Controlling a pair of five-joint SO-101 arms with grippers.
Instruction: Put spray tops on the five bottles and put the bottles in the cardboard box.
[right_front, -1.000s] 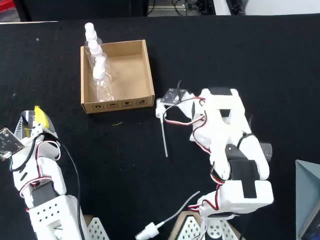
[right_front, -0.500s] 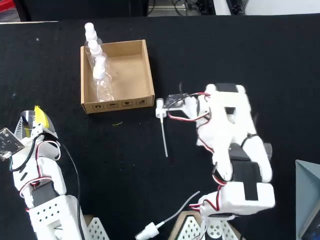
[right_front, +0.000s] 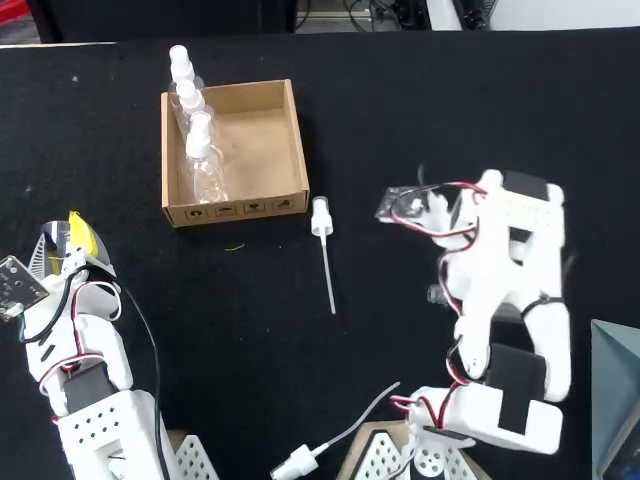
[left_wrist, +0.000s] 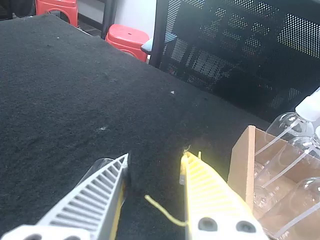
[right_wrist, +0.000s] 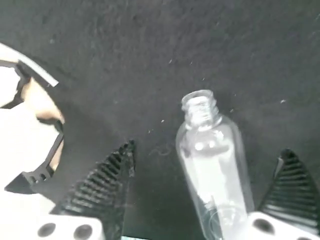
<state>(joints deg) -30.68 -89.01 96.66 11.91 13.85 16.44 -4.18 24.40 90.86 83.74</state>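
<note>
The box sits on the black table, on the far left side. Three bottles with tops on lie in a row along one side of the box. The necks of two of them poke out over its far wall.

A spray top lies on the table just beside the near right corner of the box. It does not touch the box. Its thin tube points toward the arms. Another top lies near the front edge, between the two arm bases.

The right gripper hangs over an open bottle. This bottle has no top and lies on its side on the table. The black jaws are spread wide, one on each side of the bottle, and do not touch it.

The left gripper is well above the table, near the front left corner of the box. Its grey and yellow jaws are a little apart and hold nothing.
</note>
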